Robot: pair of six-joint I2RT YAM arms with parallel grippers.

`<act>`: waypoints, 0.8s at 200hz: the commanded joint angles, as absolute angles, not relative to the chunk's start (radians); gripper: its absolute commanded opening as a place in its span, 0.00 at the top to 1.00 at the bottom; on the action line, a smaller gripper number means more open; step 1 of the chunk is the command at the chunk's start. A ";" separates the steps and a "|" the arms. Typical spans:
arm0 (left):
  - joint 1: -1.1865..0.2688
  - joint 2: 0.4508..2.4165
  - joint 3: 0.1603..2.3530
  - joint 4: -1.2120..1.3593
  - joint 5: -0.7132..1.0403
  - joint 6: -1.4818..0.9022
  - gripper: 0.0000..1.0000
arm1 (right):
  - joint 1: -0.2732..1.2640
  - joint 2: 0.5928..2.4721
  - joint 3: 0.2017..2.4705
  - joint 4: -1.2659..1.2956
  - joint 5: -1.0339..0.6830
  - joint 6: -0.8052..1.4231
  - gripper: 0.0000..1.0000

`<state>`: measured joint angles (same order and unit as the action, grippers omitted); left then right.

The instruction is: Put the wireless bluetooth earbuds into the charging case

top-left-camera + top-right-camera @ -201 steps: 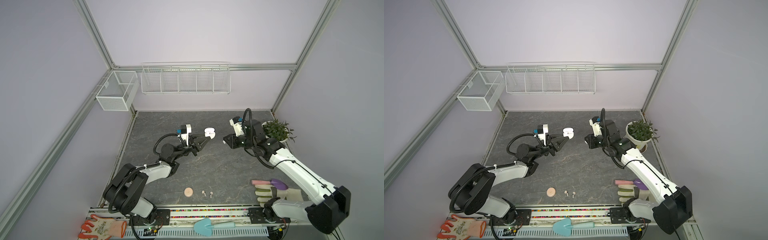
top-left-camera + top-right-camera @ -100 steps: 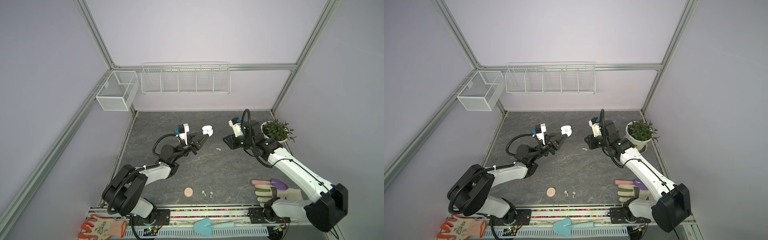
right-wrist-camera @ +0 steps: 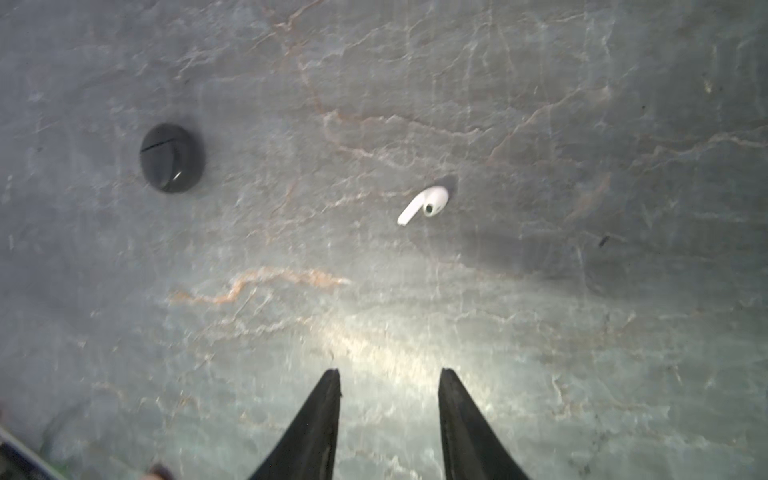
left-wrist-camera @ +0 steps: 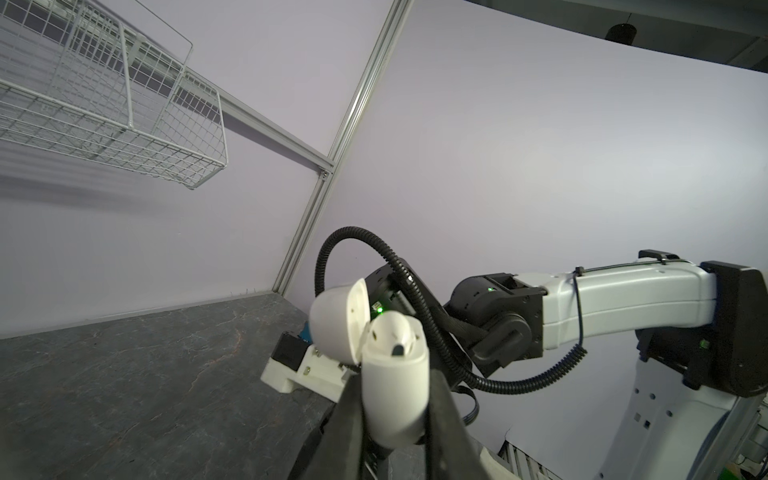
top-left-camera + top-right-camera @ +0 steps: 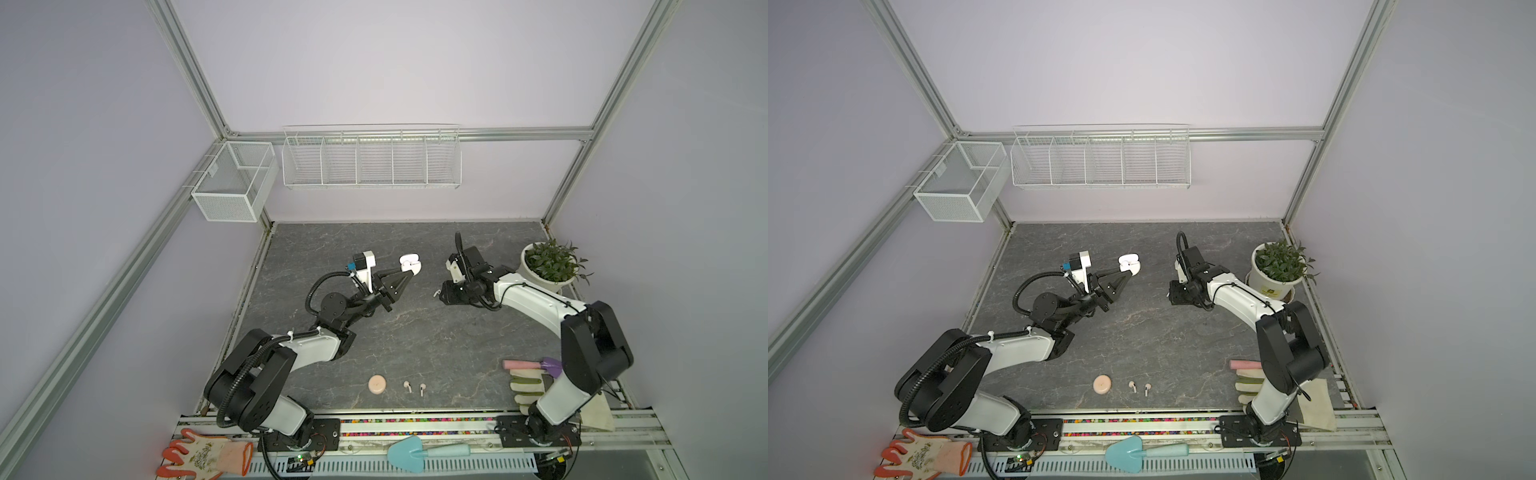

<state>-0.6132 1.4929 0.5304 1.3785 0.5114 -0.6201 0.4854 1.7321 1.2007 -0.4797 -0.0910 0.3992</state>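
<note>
A white earbud (image 3: 424, 204) lies loose on the bench (image 5: 415, 332) between the arms, where a second ago none showed. It seems to have dropped short of the case, so this insertion likely needs a fresh pick.

The right gripper (image 3: 388, 374) has spread its jaws partway. It holds nothing and hovers near the earbud without touching it.

The left gripper (image 5: 409, 275) stays clamped on the white charging case (image 4: 395, 365), which is raised with its lid open. A black case (image 3: 171, 158) sits near the earbud. Two pale pink earbuds (image 5: 407, 386) wait beside a pink case (image 5: 377, 384) at the near edge.
</note>
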 commanded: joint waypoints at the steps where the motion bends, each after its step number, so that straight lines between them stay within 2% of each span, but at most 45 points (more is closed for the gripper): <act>1: -0.606 1.506 0.520 1.417 0.509 -0.609 1.00 | 0.479 1.810 1.271 -0.481 -0.060 0.450 0.57; 118: -0.578 1.508 0.528 1.417 0.530 -0.615 1.00 | 0.505 2.084 1.564 -0.644 0.087 0.505 0.54; 160: -0.569 1.501 0.523 1.417 0.532 -0.617 1.00 | 0.519 2.135 1.613 -0.685 0.113 0.480 0.57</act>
<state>-0.5758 1.4998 0.5297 1.3788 0.5209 -0.6201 0.5095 2.1132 1.5837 -0.6285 0.0788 0.4919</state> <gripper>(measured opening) 0.196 0.440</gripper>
